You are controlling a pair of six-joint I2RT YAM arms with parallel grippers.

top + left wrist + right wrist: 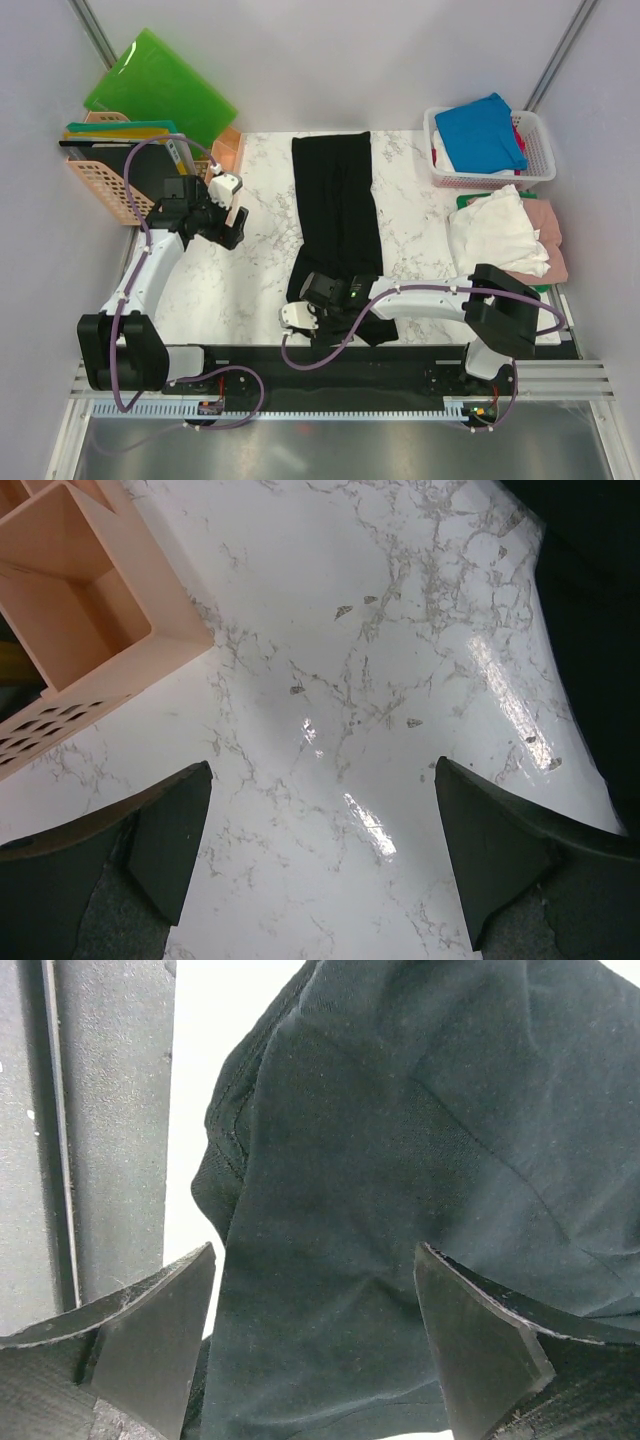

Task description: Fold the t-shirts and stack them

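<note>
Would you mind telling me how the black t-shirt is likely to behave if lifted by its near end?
The black t-shirt will probably hang limp: it lies in a long strip with soft creases. Pushed across the glossy table, it would likely bunch rather than slide.

- left arm (150, 268) reaches up toward one o'clock, left gripper (322, 785) facing down, jaws spread wide
- right arm (430, 298) stretches toward nine o'clock, right gripper (315, 1270) low, jaws apart

We see the long black cloth t-shirt (335, 200) unpatterned, the flat stone-look tabletop (260, 280) white with grey veining
</note>
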